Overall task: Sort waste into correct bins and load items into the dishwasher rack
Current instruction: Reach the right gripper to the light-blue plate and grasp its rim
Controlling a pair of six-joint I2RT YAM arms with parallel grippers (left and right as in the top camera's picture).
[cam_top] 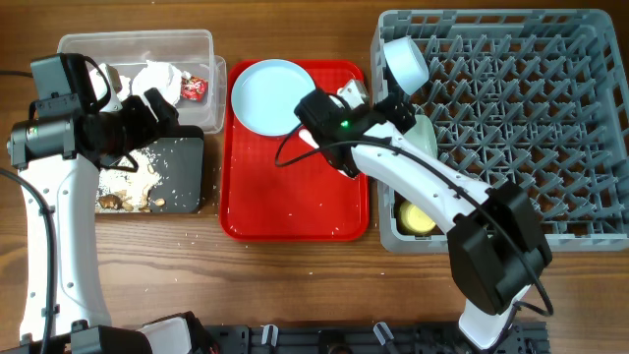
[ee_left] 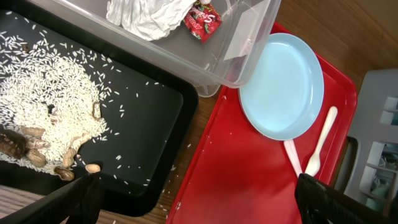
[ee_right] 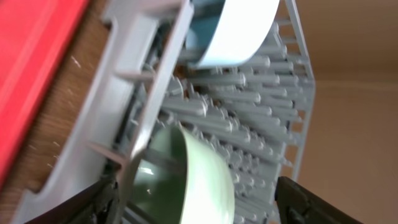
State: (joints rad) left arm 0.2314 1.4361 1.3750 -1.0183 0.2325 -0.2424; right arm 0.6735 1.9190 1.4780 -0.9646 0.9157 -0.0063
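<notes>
Mint-green bowl stands on edge among the pegs of the dishwasher rack, by the wall nearest the red tray; our right tool hangs over it, released. We judge rack-loading under way: pale blue plate, spoon and fork lie on that tray, so next calls for a reach there. Left tool is spread, empty.

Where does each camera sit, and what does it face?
Overhead: above, looking down on the dishwasher rack; both arms show.
Left wrist: on left arm, over black tray and blue plate; own fingertips show.
Right wrist: on right arm, facing mint-green bowl in rack; own fingertips show.
Overhead and left wrist share the plate.
</notes>
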